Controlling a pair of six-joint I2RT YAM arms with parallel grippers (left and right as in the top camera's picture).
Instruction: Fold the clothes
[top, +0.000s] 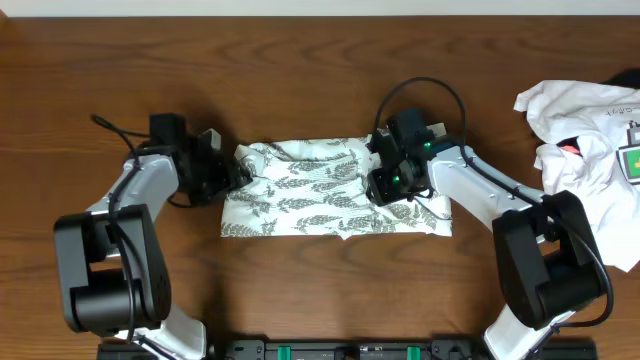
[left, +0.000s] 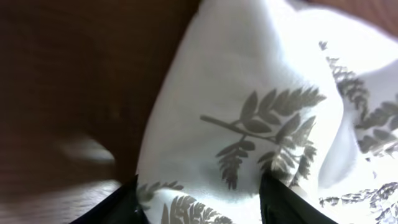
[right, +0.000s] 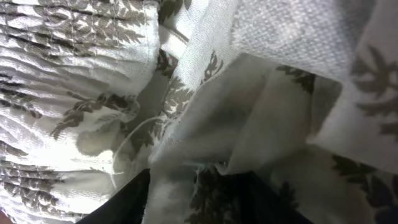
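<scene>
Clothes: thin white fabric, grey-green fern print, rumpled.

The left arm has smooth white shells on its long links and chunky black housings at the joints, with a big rounded black block at its shoulder. A thin black cable trails off behind its wrist. The right arm is built the same way, white links between black joints and a heavy black shoulder. A black cord loops in a high arc over its wrist, where small green lights glow. The left gripper and the right gripper are black. Close up from the wrist, the fingers are plain matt black wedges.
</scene>
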